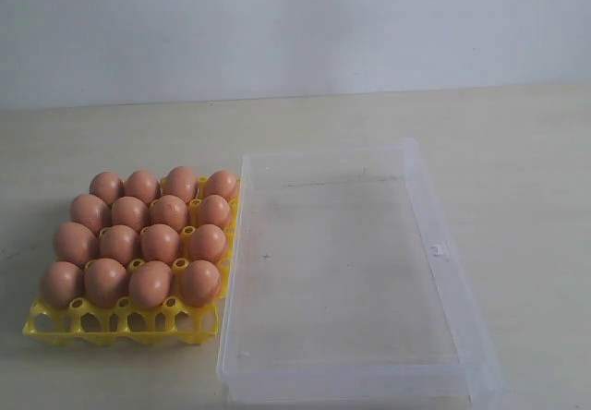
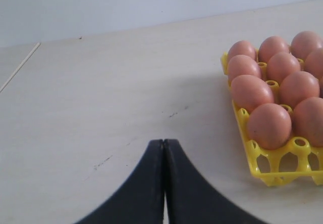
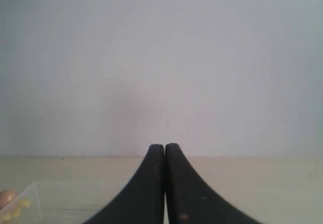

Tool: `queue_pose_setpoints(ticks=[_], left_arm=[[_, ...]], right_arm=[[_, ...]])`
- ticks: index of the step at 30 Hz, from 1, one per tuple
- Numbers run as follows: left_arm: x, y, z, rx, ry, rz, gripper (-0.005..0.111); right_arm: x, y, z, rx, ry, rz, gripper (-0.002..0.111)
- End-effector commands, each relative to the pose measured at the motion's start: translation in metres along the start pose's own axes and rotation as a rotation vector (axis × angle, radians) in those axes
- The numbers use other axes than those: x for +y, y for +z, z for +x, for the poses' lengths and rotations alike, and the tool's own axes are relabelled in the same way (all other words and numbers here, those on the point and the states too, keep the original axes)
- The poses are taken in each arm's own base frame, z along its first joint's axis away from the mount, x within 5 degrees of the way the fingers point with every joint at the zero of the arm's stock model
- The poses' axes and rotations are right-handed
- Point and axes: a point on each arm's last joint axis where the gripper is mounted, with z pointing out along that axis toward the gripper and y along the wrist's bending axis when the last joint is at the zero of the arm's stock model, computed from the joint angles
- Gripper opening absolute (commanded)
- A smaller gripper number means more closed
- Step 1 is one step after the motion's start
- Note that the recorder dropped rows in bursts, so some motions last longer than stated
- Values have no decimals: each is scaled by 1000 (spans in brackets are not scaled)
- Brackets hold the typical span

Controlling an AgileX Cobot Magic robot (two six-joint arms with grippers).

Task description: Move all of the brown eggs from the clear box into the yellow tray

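Table (image 1: 111, 142): one pale tabletop. It carries everything, and a plain light wall stands behind its far edge.
Clear box (image 1: 342, 271): one, the largest thing on the table, right of centre. Its long sides run near to far and the table shows through its floor.
Box edges: a raised rim runs all round, with one small latch tab (image 1: 440, 250) on the right side. The left rim lies close against the tray's right side, and whether they touch cannot be told.
Yellow tray (image 1: 120, 322): one, left of the box and smaller than it.
Brown eggs (image 1: 160, 242): sixteen, all seated in the tray in four rows of four, neighbours nearly touching.
Tray edges: yellow pegs show between the eggs, and the near wall stands bare in front of the nearest row.
Open room: bare tabletop lies left of the tray, beyond both containers, and right of the box.
Left gripper (image 2: 164, 142): fingers pressed together with nothing between them. It is over bare table, well left of the tray.
Right gripper (image 3: 164, 146): fingers likewise closed on nothing, facing the wall.
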Motion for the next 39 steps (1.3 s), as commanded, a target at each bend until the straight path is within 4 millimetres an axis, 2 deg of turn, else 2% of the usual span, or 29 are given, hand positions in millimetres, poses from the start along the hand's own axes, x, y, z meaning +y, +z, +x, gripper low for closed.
queue_pose_setpoints(ticks=[1,29,39], left_arm=[[0,-1,-2,-19,-5,5,0],[0,-1,-2,-19,-5,5,0],[0,-1,-2,-19,-5,5,0]], right_arm=[[-1,-1,1,-2,49,8,0],[-1,-1,1,-2,54,8,0],[0,-1,1,-2,117,6,0]])
